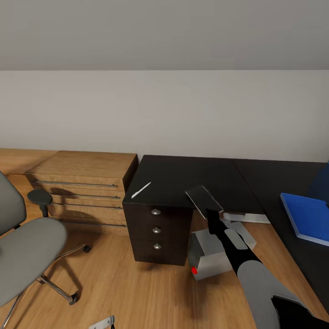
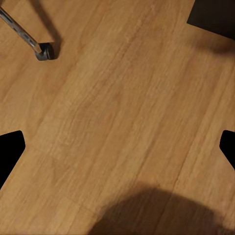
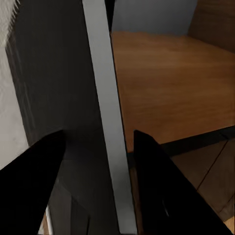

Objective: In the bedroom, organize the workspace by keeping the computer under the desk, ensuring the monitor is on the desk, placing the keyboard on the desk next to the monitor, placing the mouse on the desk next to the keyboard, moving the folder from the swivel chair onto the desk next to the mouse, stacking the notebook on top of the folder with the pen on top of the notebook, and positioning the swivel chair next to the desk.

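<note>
Beside desk [image 1: 183, 176], wooden dresser [image 1: 84, 183]

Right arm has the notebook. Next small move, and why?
Probably swing the right gripper rightward toward the folder. It holds the notebook above the desk edge, well left of the folder, which already lies on the desk.

desk [image 1: 183, 176] glossy black | folder [image 1: 307, 214] bright blue | swivel chair [image 1: 23, 246] grey | pen [image 1: 140, 190] white | computer [image 1: 210, 256] pale grey, red button | dresser [image 1: 82, 183] light wood
</note>
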Robot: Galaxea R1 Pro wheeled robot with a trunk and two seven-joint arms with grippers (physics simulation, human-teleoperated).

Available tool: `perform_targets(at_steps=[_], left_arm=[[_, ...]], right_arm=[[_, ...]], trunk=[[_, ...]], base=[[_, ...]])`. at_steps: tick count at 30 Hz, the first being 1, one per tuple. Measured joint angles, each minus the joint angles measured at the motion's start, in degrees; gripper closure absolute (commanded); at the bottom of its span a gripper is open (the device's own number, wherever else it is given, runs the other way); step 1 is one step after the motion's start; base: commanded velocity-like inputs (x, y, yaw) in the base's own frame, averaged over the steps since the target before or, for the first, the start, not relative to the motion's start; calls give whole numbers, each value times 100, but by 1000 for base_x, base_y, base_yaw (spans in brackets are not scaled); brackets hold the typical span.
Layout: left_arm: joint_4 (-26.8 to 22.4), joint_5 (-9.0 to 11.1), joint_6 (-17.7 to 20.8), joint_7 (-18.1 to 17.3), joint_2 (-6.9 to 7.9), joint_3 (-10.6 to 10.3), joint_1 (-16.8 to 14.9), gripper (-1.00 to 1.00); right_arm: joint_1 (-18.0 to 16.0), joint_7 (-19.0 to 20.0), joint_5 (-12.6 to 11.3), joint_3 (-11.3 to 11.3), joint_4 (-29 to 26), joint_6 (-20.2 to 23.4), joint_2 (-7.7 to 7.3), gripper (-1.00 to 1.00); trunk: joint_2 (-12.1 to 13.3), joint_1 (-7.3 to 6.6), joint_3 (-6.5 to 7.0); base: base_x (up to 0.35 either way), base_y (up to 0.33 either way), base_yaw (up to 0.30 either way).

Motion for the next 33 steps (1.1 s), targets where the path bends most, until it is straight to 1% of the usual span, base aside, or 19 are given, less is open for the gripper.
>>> perform_targets(at_steps=[10, 14, 18, 24, 29, 33], left_arm=[[0, 0, 3, -3, 0, 0, 0, -100], [0, -1, 15, -8, 0, -8, 0, -100], [0, 4, 25, 4, 0, -9, 0, -100], [5, 8, 38, 17, 0, -9, 0, -100], [8, 8, 43, 18, 0, -9, 0, -100], [8, 8, 44, 18, 0, -9, 0, -100]], right_arm=[[-1, 6, 13, 1, -5, -1, -7, 100], [1, 36, 32, -3, -10, -1, -9, 100], [1, 272, 44, -1, -8, -3, -9, 100], [4, 452, 52, 6, -32, -6, -9, 100], [95, 697, 63, 4, -88, -11, -20, 100], [174, 771, 75, -4, -372, -23, -20, 100]], trunk=[[0, 0, 0], [159, -87, 71], [320, -175, 143], [560, -307, 251], [761, -417, 340], [921, -505, 412]], base=[[0, 0, 0], [0, 0, 0], [0, 0, 0], [0, 0, 0], [0, 0, 0], [0, 0, 0]])
